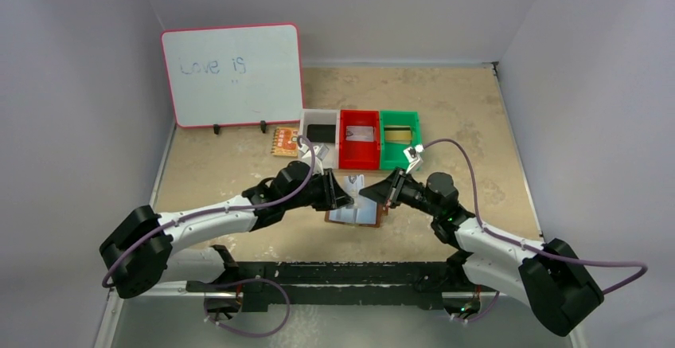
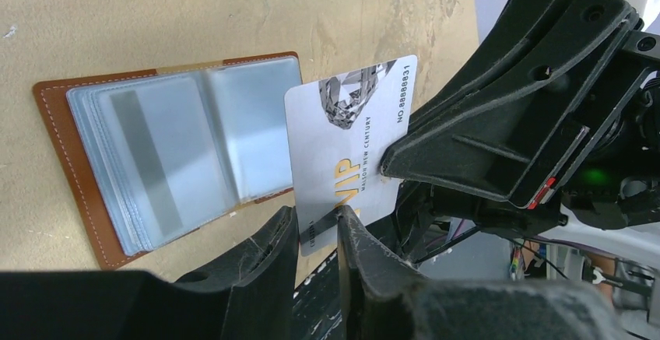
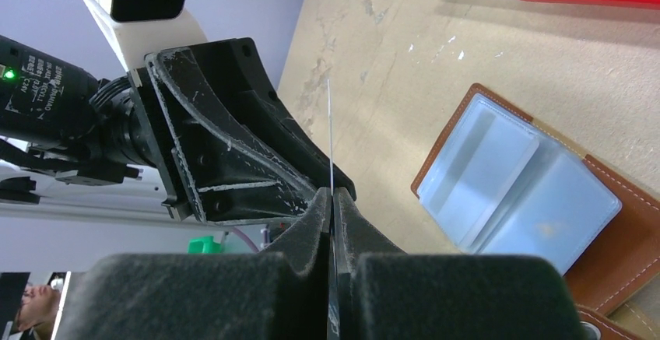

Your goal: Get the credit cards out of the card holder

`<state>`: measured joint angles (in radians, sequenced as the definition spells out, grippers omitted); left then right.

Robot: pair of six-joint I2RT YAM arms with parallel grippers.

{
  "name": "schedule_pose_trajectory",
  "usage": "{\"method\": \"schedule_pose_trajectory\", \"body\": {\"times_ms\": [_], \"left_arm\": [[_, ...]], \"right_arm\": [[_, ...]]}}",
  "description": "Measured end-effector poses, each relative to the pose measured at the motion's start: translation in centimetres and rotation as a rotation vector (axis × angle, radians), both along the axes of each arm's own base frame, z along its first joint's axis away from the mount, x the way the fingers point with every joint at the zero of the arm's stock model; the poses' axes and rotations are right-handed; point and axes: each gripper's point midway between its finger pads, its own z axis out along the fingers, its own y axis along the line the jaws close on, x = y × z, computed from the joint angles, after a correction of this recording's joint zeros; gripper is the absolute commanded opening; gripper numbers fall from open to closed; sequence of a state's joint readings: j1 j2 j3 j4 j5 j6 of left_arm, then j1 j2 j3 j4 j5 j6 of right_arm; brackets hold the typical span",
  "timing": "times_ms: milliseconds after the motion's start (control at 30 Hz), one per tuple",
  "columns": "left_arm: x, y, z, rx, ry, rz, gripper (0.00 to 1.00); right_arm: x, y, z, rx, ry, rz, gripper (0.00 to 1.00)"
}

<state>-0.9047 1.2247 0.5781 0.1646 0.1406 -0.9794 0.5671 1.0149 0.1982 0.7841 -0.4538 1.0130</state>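
Card: light, thin, stiff with some flex, glossy, so likely slippery. Best pinched on its flat faces near a short edge, pads well in from the rim. It is held roughly flat in the air just above the holder, clear of its sleeves. Right gripper is clamped tight on the card. Left gripper has its jaws parted, the card's lower corner between them; contact unclear. Card is silver-white, with gold "VIP", a diamond graphic and a printed number. Holder lies open: brown leather, pale blue-grey sleeves, a stripe showing through one.
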Motion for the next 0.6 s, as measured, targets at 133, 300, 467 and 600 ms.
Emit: {"method": "schedule_pose_trajectory", "body": {"times_ms": [133, 300, 467, 600], "left_arm": [[0.14, 0.1, -0.03, 0.015, -0.005, 0.005, 0.19], [0.33, 0.14, 0.1, 0.027, -0.021, 0.002, 0.19], [0.39, 0.19, 0.03, 0.031, -0.024, 0.004, 0.18], [0.39, 0.19, -0.2, 0.04, -0.02, 0.003, 0.18]], "right_arm": [[0.15, -0.06, -0.05, -0.003, -0.001, -0.008, 0.01], [0.43, -0.05, -0.06, -0.007, -0.002, -0.014, 0.04], [0.57, 0.03, -0.18, -0.012, 0.001, -0.013, 0.05], [0.63, 0.06, -0.39, -0.015, 0.007, -0.012, 0.06]]}}
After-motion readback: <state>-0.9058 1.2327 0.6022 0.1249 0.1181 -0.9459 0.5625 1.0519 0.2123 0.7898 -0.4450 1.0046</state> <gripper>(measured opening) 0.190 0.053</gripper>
